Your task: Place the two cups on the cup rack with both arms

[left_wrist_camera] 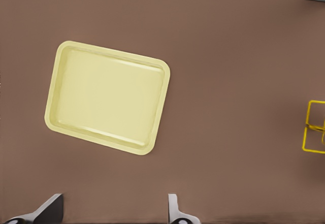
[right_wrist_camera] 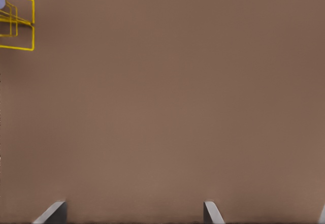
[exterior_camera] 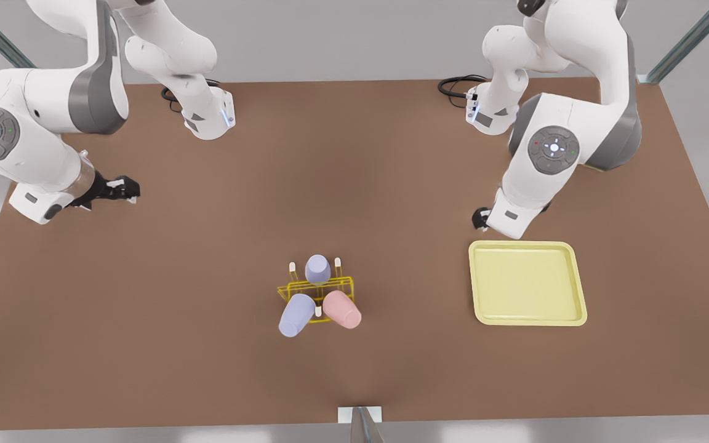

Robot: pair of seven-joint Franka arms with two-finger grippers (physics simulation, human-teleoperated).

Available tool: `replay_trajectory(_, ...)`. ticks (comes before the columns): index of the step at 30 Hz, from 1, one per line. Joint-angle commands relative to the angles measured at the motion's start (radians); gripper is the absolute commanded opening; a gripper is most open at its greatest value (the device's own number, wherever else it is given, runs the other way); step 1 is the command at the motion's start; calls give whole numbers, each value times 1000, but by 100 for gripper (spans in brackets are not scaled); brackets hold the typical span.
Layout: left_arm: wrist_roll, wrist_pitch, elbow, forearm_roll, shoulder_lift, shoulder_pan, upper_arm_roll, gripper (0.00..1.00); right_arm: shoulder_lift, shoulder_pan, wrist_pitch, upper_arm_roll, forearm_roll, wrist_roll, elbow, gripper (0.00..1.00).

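Note:
The yellow wire cup rack (exterior_camera: 346, 282) stands at the table's front middle. A pink cup (exterior_camera: 342, 309) and a lavender cup (exterior_camera: 296, 315) lean tilted on its near pegs, and a second lavender cup (exterior_camera: 317, 269) sits upturned on a far peg. My left gripper (exterior_camera: 481, 218) hangs open just behind the pale tray at the front view's right; in the left wrist view its fingers (left_wrist_camera: 175, 211) stand wide apart with nothing between them. My right gripper (exterior_camera: 128, 188) is open over bare table at the front view's left, its fingers (right_wrist_camera: 212, 213) also spread. Both are far from the rack.
A pale-yellow square tray (exterior_camera: 527, 311) lies to the right of the rack in the front view. Rack corners show at the wrist views' borders (left_wrist_camera: 303, 140) (right_wrist_camera: 33, 23). Both arm bases and their cables (exterior_camera: 456, 85) stand at the table's far edge.

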Motion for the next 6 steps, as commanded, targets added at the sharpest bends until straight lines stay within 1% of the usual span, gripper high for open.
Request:
replay_trajectory(1,509,-91,6,-34,-1,35,1,100,-15,-3,-2,0,26,75,-24,100)
replay_trajectory(4,534,-79,4,-84,-2,52,1,100,-16,-3,-4,0,26,73,-22,100)
replay_trajectory(5,534,-37,-45,-85,-21,67,-5,100,-16,-3,-4,0,24,70,-19,100)
replay_trajectory(6,534,-27,-49,-85,-19,70,-5,100,-16,-3,-4,0,24,67,-17,100)
